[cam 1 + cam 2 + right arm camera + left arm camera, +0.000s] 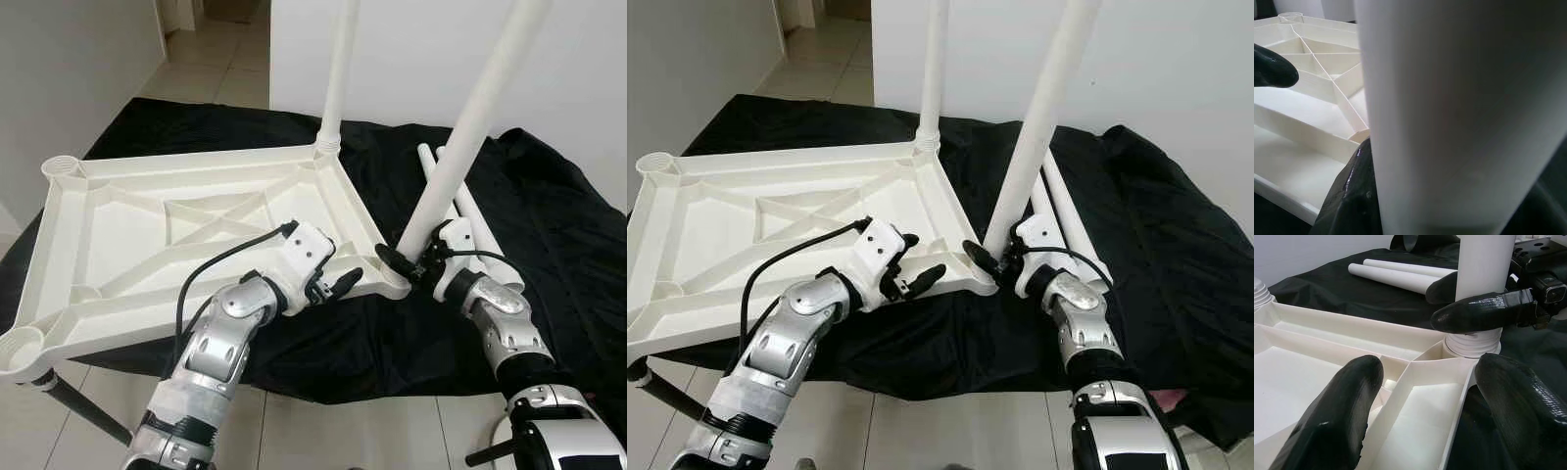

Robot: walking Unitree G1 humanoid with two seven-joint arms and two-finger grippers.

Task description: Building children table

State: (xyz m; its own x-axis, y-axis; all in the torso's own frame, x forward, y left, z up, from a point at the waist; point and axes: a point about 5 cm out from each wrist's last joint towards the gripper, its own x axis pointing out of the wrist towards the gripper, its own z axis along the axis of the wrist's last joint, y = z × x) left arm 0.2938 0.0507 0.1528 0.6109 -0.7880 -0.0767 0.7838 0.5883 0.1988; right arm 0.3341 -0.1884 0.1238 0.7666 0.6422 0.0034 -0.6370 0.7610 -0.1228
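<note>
The right gripper (404, 260) clamps a smooth white plastic leg (460, 142), tilted, its ribbed foot at the corner socket of the upturned ribbed tabletop (147, 235) just beside it. The left gripper (343, 283), its glossy black fingers spread wide, straddles the tabletop's near rim. Beyond the right gripper, two spare tubes (460, 201) lie on crumpled black cloth (549, 225).

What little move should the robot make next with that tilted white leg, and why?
Probably tip the leg upright and press it down. The right gripper is clamped on its lower end at the near corner socket of the upturned tabletop, but the leg leans, unlike the straight leg at the far corner. The left gripper, jaws open, sits at the tabletop's edge beside that socket.
</note>
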